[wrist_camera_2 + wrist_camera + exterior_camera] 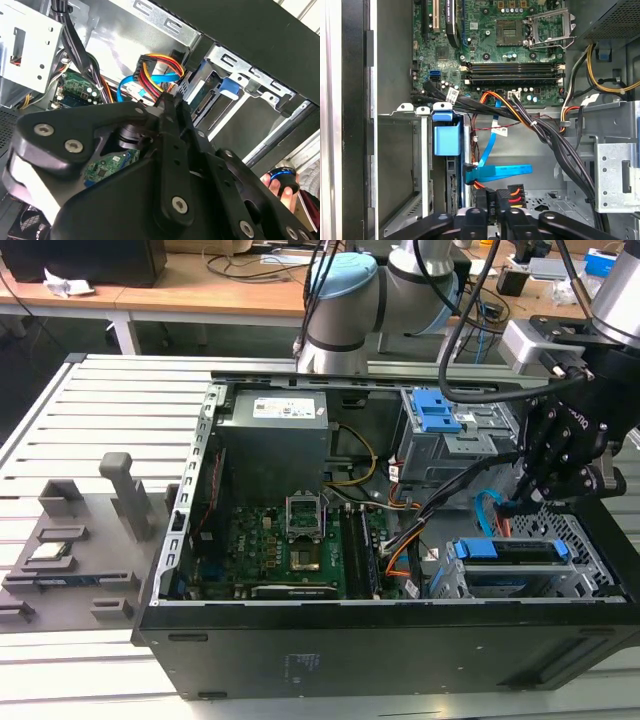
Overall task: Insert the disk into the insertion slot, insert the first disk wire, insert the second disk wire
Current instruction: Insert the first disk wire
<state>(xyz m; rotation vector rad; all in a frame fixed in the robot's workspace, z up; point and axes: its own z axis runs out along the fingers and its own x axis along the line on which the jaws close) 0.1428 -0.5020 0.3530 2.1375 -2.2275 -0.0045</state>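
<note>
While pinching orange-red-black wire bundle (514,192) in tight-closed black gripper (490,200), hovers at blue-framed silver drive (447,141) seated in perforated metal cage (585,575), with mating of flat light blue cable (505,172) unclear

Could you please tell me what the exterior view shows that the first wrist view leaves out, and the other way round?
Exterior view: the robot arm, the grey parts tray beside the computer case, and the desks behind. First wrist view: the black plug of the first disk wire, right at the gripper. Both: the motherboard, the disk sitting in the insertion slot, and the light blue second disk wire.
</note>
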